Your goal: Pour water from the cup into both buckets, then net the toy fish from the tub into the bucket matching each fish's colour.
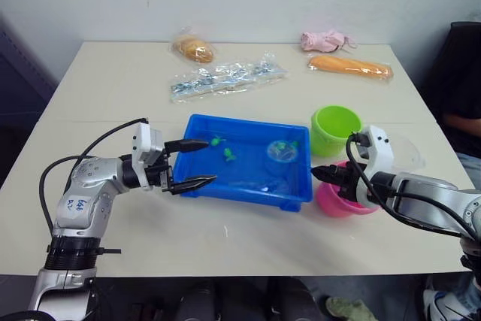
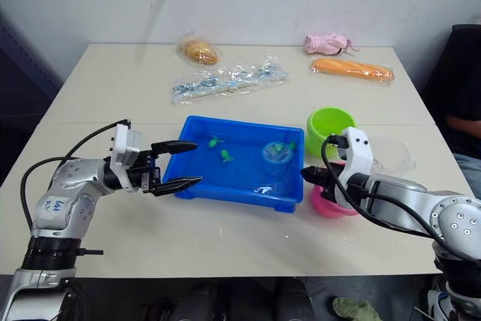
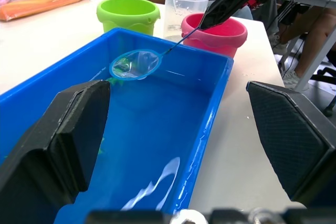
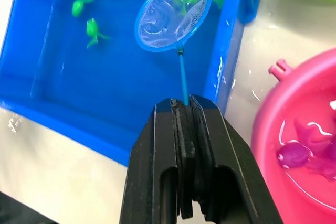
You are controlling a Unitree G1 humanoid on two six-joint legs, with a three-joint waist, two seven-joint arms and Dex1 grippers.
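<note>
The blue tub (image 1: 242, 194) holds water and two loose green toy fish (image 4: 93, 30) toward its left half. My right gripper (image 4: 181, 106) is shut on the net's thin handle. The net's hoop (image 4: 170, 13) hangs over the tub's far right corner, and a green fish shows through its mesh. My left gripper (image 1: 209, 161) stands open across the tub's left rim, holding nothing. The green bucket (image 1: 334, 129) sits right of the tub, with the pink bucket (image 1: 334, 201) in front of it holding pink fish (image 4: 294, 155) in water. The clear cup (image 1: 406, 152) stands behind my right wrist.
Along the table's far side lie a bagged bun (image 1: 194, 49), a clear packet (image 1: 225, 78), a long orange bag (image 1: 349, 66) and a pink toy (image 1: 325, 40). A seated person (image 1: 458, 88) is just off the table's right edge.
</note>
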